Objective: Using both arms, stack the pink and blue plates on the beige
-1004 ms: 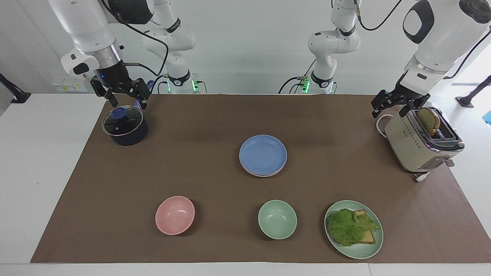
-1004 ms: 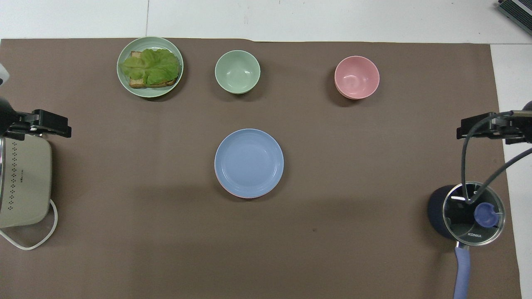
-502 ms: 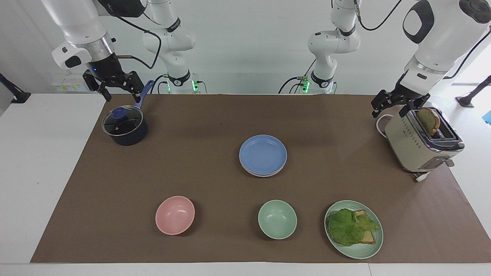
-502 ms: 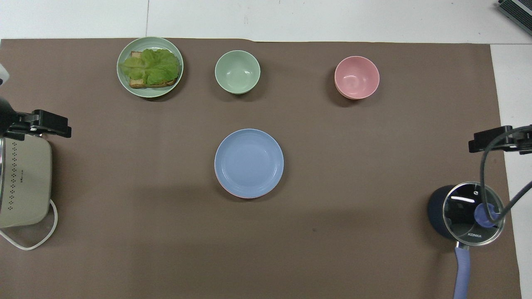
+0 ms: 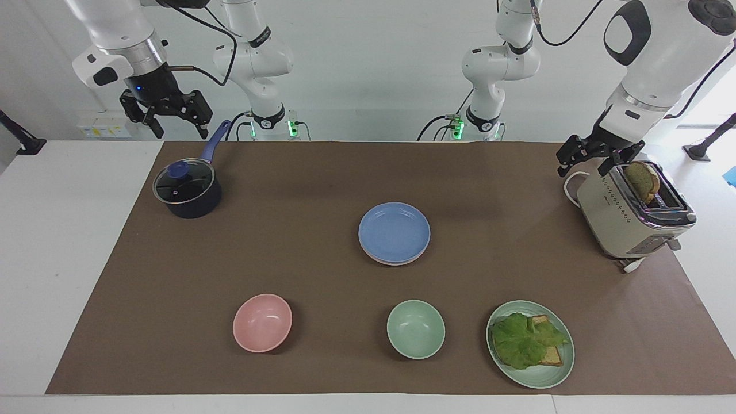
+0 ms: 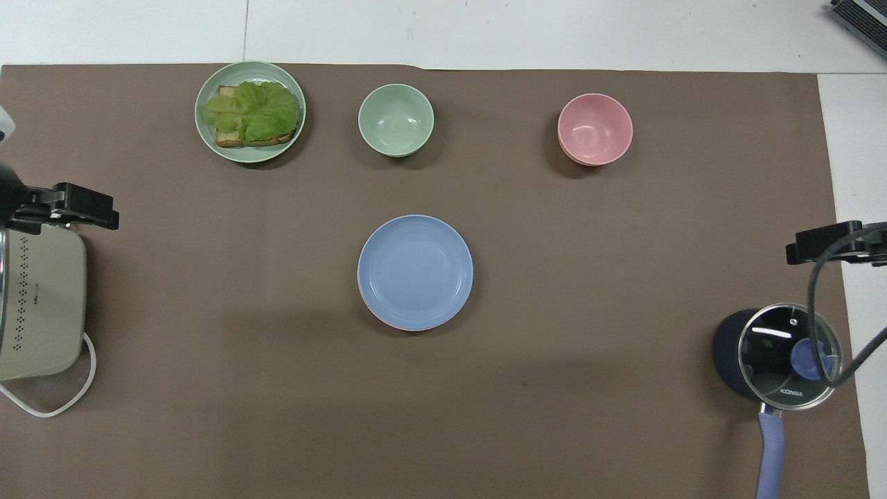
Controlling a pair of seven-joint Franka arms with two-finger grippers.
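The blue plate [image 5: 394, 232] [image 6: 415, 270] lies on top of a stack in the middle of the brown mat. A thin rim of the pink plate [image 6: 380, 320] shows just under it. The beige plate is hidden. My right gripper [image 5: 178, 127] [image 6: 824, 244] hangs open and empty in the air, over the mat's side by the pot, at the end away from its handle. My left gripper [image 5: 582, 165] [image 6: 82, 210] hangs open and empty over the toaster's end, well apart from the plates.
A lidded dark pot [image 5: 187, 190] with a blue handle stands toward the right arm's end. A beige toaster [image 5: 632, 213] holding a bread slice stands toward the left arm's end. Farther from the robots sit a pink bowl [image 5: 262, 322], a green bowl [image 5: 415, 329] and a green plate [image 5: 540, 376] with lettuce and toast.
My right gripper has risen slightly and drawn back toward its base. The left gripper and the plates have not moved.
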